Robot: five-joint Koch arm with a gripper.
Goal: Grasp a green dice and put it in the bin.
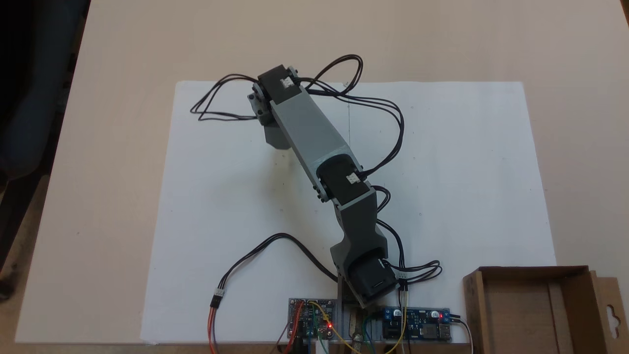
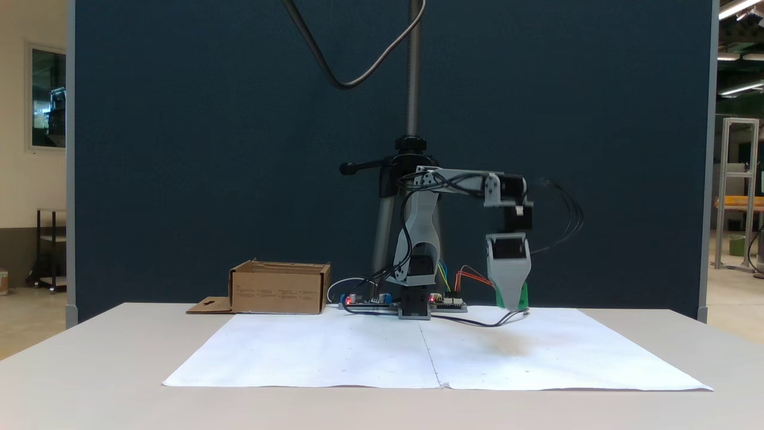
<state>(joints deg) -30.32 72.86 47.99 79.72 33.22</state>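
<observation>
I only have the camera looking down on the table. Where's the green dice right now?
Observer: In a fixed view from the side, the green dice peeks out from behind the tip of the hand.
Operator: Lifted, or down low?
Observer: Lifted, above the white paper.
Operator: Is the hand holding it?
Observer: Yes; the hand covers the middle of the dice. The hand points straight down.

matt cardboard bin (image 1: pixel 530 305), white paper sheet (image 1: pixel 442 147)
</observation>
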